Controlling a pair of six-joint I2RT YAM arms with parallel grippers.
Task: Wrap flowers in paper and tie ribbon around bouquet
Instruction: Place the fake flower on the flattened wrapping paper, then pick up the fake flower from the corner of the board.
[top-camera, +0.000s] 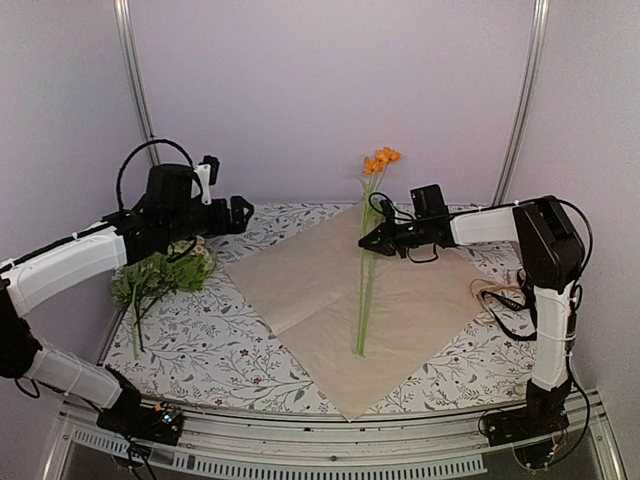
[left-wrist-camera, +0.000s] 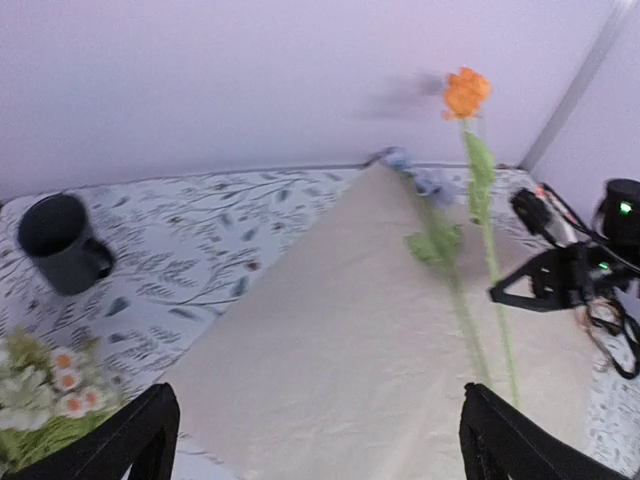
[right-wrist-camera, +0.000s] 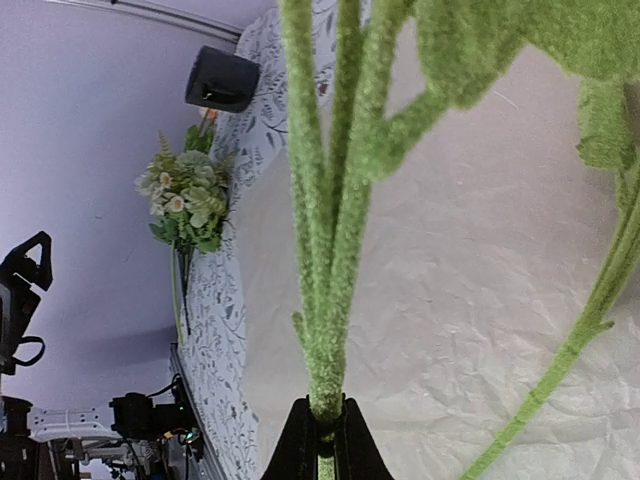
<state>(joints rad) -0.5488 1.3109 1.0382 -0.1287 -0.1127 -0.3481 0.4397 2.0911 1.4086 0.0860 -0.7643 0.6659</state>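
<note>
above the paper (top-camera: 420, 310), flower stems (top-camera: 364, 300) are pinched at a low slant by the right gripper (top-camera: 369, 240) while the left gripper (top-camera: 241, 215) is held spread, and the stems could land askew on the sheet if released slanting.

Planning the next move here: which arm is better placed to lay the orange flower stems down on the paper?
Right, I'd say. The right gripper is shut on the orange flower stems, slanting low over the paper. The left gripper is open and empty, off by the white-flowered bunch.
</note>
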